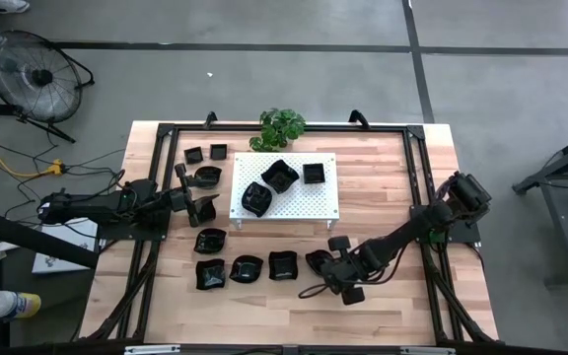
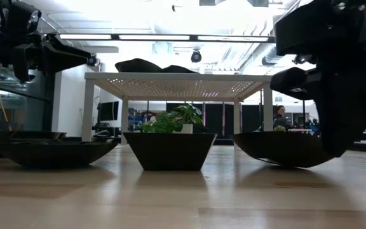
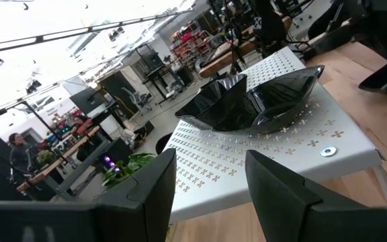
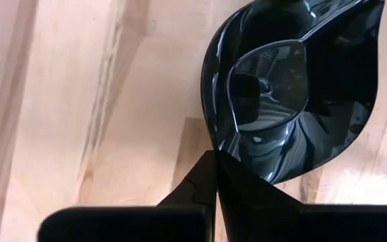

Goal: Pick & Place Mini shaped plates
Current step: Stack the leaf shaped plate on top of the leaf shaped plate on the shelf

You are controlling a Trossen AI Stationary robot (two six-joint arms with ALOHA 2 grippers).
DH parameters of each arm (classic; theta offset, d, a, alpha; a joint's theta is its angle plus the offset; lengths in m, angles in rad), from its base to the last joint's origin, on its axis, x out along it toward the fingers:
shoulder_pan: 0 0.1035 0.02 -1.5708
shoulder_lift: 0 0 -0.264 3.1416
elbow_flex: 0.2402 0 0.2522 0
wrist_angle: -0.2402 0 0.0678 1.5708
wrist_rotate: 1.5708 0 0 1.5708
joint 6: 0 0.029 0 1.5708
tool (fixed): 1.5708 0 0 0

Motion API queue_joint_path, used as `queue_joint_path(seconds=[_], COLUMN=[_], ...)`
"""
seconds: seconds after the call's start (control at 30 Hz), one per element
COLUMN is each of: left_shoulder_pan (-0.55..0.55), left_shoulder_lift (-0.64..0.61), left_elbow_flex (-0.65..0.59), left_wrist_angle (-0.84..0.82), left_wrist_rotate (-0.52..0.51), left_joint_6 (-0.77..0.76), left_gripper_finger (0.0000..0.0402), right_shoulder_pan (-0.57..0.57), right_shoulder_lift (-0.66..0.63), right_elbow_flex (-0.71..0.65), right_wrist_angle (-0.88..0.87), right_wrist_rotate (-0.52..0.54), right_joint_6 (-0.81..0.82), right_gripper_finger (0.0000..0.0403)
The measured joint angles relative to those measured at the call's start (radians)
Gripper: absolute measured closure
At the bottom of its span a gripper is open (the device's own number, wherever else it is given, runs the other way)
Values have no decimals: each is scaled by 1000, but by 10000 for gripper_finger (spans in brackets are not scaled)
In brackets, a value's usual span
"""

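Small glossy black plates lie about the wooden table. Three sit on the white perforated board: a wavy plate, another and a square plate. Others rest on the table, at the far left and in a near row. My right gripper is shut on the wavy plate at that row's right end. My left gripper hangs open in the air beside the board's left edge, touching nothing; its wrist view looks at two of the board's plates. My right gripper pinches the wavy plate by its rim, one finger on each face of the edge. It comes slanting from the table's right side, from farther back than the plate. The plate sits low over the table; whether it is lifted clear I cannot tell.
A green potted plant stands behind the board at the far edge. A black frame runs around the work area. A square plate and a flat plate sit to the left of the held one.
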Motion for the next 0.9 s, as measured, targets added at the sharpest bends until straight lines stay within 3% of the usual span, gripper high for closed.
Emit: queue_joint_path(seconds=[0.17,0.57,0.9], left_shoulder_pan=[0,0,0], left_shoulder_lift=[0,0,0], left_elbow_flex=[0,0,0], left_wrist_angle=[0,0,0], left_wrist_rotate=[0,0,-1], left_joint_6=[0,0,0], left_gripper_finger=[227,227,227], right_shoulder_pan=[2,3,-13], right_shoulder_lift=[0,-2,-2], right_elbow_flex=[15,212,313], right_wrist_angle=[-20,-297,-359], right_wrist_rotate=[-6,23,44], right_joint_6=[-2,-50,-88], right_gripper_finger=[402,403,403])
